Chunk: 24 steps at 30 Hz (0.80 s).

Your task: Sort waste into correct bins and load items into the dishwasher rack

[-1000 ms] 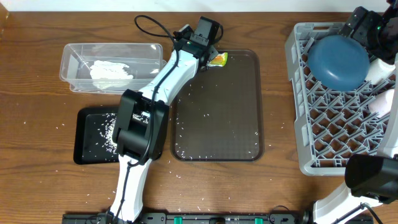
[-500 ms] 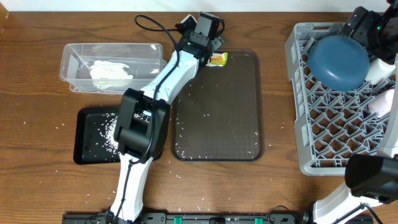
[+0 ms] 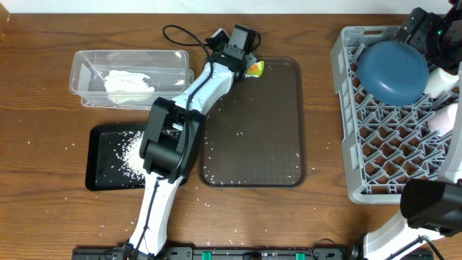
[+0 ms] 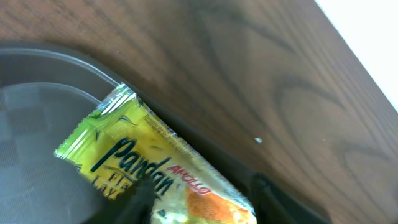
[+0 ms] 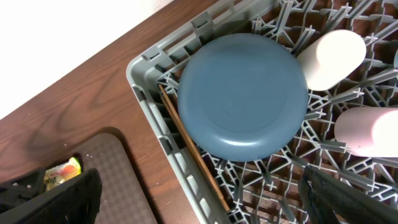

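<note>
The yellow-green snack wrapper lies at the far left corner of the dark-brown serving tray. My left gripper is down at it. In the left wrist view the wrapper lies between my open left gripper's fingers. My right gripper hangs open and empty over the grey rack. The dark-blue bowl sits upside down in the rack, with wooden chopsticks along the rack's wall and two pale cups beside it. The light-blue bowl does not show clearly.
The clear tub at the back left holds the white napkin. The black tray in front of it holds a heap of rice. Loose grains dot the serving tray and the table. My left arm spans from the front edge to the tray's corner.
My left gripper has moved down and a little right onto the wrapper, and the arm's elbow has shifted right. The right arm and the rack's contents have not moved.
</note>
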Available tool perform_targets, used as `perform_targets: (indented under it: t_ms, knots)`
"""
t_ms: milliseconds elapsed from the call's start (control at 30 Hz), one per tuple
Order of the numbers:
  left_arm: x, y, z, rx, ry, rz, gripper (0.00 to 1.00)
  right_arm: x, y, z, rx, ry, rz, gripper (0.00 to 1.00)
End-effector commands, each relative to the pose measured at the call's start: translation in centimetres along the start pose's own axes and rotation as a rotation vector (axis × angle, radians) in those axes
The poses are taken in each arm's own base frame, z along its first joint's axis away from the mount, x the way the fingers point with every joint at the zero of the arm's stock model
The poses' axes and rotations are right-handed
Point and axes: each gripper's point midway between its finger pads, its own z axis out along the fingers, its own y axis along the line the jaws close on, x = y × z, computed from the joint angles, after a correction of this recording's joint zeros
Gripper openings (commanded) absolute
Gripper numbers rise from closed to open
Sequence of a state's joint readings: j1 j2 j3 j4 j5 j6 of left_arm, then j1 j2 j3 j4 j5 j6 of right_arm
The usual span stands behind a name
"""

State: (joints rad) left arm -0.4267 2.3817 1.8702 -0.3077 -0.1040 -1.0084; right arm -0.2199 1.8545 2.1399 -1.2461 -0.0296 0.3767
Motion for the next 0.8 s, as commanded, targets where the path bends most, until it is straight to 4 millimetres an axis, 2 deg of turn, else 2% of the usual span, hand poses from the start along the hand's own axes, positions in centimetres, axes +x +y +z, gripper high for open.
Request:
perform_targets:
  t_ms: [0,200,333,433,767]
  knots:
    - [0.30,0.84,0.70,-0.025,0.002,0.004,0.41,-0.09,-0.08,-0.25,0.002,-0.005,0.013,0.99]
    - [0.38,1.03,0.70,-0.032,0.005,0.006,0.33,-0.09,-0.08,-0.25,0.002,-0.005,0.013,0.99]
    - [0.25,1.10,0.71,-0.036,-0.002,0.005,0.15,-0.10,-0.08,-0.25,0.002,-0.005,0.013,0.99]
    - [0.27,1.09,0.71,-0.035,-0.002,0.005,0.06,-0.09,-0.08,-0.25,0.002,-0.005,0.013,0.99]
    - [0.41,1.40,1.06,-0.044,-0.002,0.011,0.06,-0.09,-0.08,-0.25,0.002,-0.005,0.013,0.99]
